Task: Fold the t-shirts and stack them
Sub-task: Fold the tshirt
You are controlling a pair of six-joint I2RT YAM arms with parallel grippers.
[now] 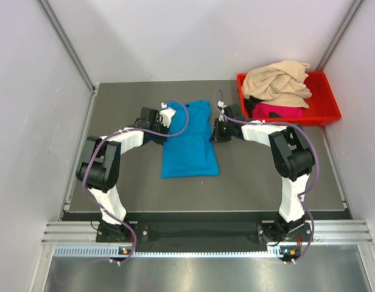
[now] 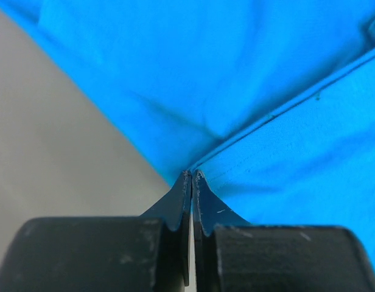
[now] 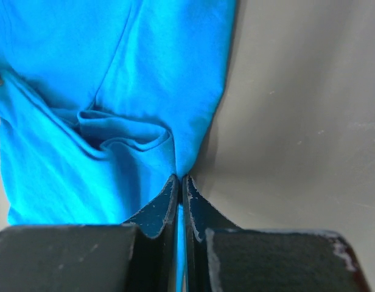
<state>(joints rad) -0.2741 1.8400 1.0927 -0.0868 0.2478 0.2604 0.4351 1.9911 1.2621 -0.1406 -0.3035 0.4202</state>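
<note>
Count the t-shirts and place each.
3: blue shirt flat on the table; beige shirt heaped in the red bin; pink shirt under it. Others may hide beneath.

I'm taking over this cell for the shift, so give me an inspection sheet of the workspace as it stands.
Surface: grey table, no spills seen.
Job's things: blue t-shirt lies partly folded at the centre of the table; beige t-shirt is heaped on the pink t-shirt in the red bin at the far right corner.
Clutter: nothing seen.
Grippers: left claw is shut on the blue t-shirt's edge; right claw is shut on the opposite edge.
Cables: purple cables loop along both arms, one arching over the blue t-shirt.
Surroundings: plain walls on three sides, metal rail at the near edge.
</note>
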